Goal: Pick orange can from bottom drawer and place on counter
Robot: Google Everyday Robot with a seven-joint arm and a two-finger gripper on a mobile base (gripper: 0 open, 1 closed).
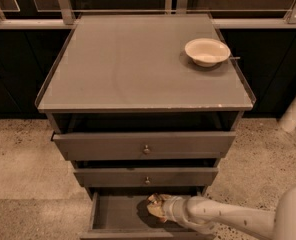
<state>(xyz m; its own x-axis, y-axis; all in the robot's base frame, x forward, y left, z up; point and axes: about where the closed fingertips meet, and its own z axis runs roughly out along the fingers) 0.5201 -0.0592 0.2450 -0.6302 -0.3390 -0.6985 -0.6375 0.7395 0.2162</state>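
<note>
- The small, dull orange-brown metal can (153, 204) is in the grey, tray-like bottom drawer (113, 214), which is pulled out.
- I judge it light, thin-walled and slick. It is best held across the mid-body, gently, so it neither dents nor slips.
- My claw (160, 208) is right at it; whether it has closed, I cannot tell.
- Above, the broad grey counter (133, 69) carries a white bowl (207, 51) at its far right.

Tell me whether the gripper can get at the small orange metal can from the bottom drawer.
Yes: the gripper is already right at the orange can in the open grey bottom drawer, unobstructed; whether it has closed, I cannot tell.
</note>
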